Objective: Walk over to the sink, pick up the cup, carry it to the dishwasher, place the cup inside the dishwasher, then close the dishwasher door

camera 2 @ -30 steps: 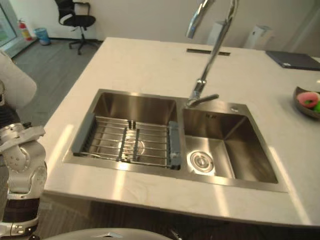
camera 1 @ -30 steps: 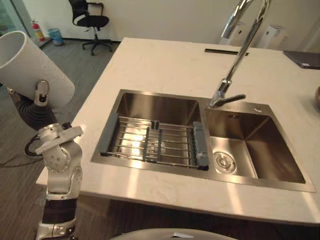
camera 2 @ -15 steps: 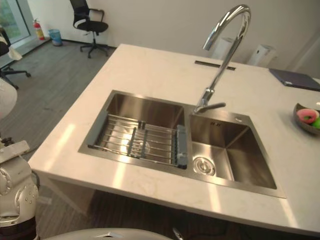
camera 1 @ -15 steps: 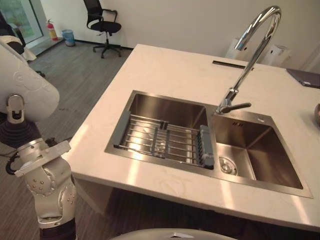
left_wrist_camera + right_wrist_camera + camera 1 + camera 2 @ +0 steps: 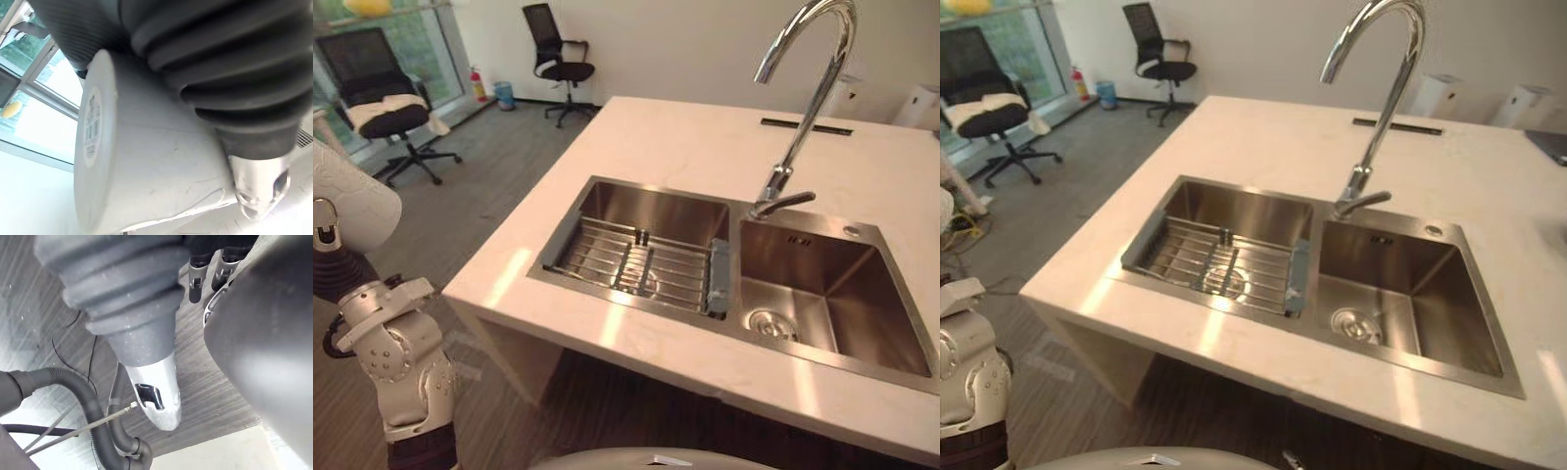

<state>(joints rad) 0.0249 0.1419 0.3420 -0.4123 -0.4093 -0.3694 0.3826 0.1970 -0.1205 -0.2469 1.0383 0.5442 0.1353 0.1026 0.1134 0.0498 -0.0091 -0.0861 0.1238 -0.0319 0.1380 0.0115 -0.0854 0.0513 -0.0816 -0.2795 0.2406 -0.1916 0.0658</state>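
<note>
White cup (image 5: 352,201) is gripped in the raised left hand (image 5: 325,230), out beyond the edge of the countertop (image 5: 685,137) and well apart from the steel sink (image 5: 646,211); the right hand (image 5: 154,391) is open.

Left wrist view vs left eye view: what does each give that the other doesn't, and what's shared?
Left wrist view: the cup's flat base with a label sticker, seen from very close. Left eye view: the sink, its drying rack, the faucet, the counter and two office chairs on the floor beyond. Shared: the white cup gripped by the left hand, held out past the counter's left edge and away from the sink.
</note>
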